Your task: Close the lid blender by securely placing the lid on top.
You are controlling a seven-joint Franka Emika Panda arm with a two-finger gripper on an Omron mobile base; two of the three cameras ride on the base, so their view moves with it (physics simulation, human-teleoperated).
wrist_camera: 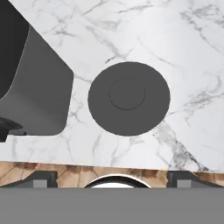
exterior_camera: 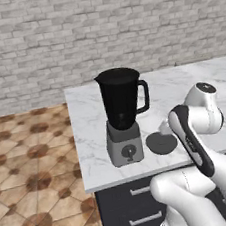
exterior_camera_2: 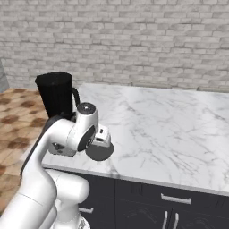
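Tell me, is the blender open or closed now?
Open. The blender has nothing over its jar mouth; the lid lies flat on the counter beside its base.

Arm (exterior_camera: pixel 199 139): glossy white rounded links with dark joint bands.
Wrist cap (exterior_camera: pixel 205 88): white dome with dark round disc.
Gripper (wrist_camera: pixel 111 179): two small dark finger tips (wrist_camera: pixel 41 178).

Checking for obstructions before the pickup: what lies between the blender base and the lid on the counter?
Only bare marble counter. The hand view shows an open strip between the blender base and the lid.
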